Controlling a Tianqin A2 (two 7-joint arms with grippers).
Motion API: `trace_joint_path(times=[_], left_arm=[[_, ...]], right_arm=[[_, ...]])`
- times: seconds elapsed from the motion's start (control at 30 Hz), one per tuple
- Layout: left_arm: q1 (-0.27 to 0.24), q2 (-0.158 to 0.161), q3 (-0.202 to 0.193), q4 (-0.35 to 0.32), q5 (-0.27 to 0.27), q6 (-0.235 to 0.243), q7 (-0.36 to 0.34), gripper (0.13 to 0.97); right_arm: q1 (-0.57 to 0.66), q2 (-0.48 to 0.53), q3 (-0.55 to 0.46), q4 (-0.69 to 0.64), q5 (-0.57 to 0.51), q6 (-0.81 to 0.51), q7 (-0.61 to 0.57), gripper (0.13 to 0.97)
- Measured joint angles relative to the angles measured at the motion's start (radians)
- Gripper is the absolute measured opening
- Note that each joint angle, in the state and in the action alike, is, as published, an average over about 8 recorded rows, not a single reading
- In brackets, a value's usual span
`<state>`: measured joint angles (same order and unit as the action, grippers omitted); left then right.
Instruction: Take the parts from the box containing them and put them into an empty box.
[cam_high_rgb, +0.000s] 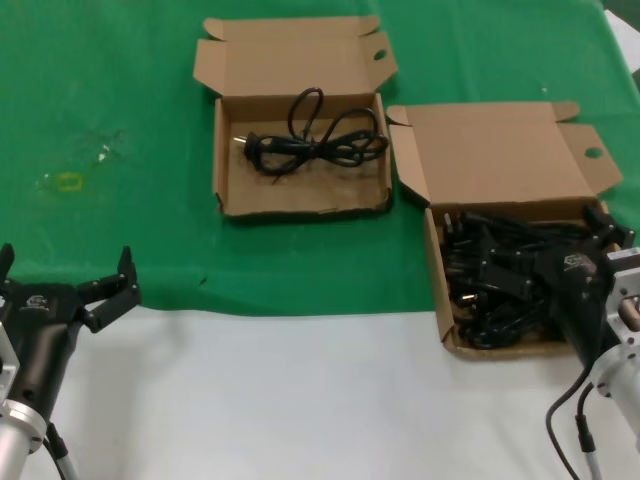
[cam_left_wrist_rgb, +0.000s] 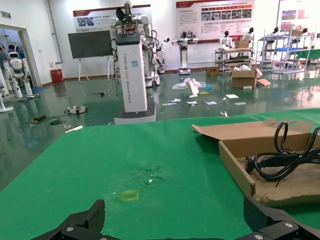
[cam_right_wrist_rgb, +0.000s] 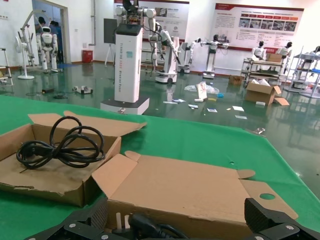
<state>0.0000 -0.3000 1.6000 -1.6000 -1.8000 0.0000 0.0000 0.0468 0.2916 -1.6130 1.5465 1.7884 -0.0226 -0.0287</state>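
Note:
The larger cardboard box (cam_high_rgb: 436, 262) stands at the right, its tall lid panel (cam_high_rgb: 495, 150) open, its tray full of tangled black power cords (cam_high_rgb: 500, 285). My right gripper (cam_high_rgb: 550, 255) is open, low over this pile; the right wrist view shows its gripper (cam_right_wrist_rgb: 175, 220) with jaws wide apart over a pronged plug (cam_right_wrist_rgb: 135, 225), in front of the lid panel (cam_right_wrist_rgb: 185, 185). The smaller box (cam_high_rgb: 222, 150) at the back centre holds one coiled cord (cam_high_rgb: 315, 140), also in the right wrist view (cam_right_wrist_rgb: 60, 147). My left gripper (cam_high_rgb: 65, 262) is open and empty at the front left.
A green cloth (cam_high_rgb: 120, 230) covers the back of the table and a white strip (cam_high_rgb: 300, 400) the front. A small yellow mark (cam_high_rgb: 68, 182) lies on the cloth at the left. The two boxes stand close together.

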Motion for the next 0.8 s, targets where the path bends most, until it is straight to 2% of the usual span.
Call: trace_joint_path(times=[0.8], left_arm=[[0.000,0.000,0.000,0.000,0.000,0.000,0.000,0.966]], right_arm=[[0.000,0.000,0.000,0.000,0.000,0.000,0.000,0.966]])
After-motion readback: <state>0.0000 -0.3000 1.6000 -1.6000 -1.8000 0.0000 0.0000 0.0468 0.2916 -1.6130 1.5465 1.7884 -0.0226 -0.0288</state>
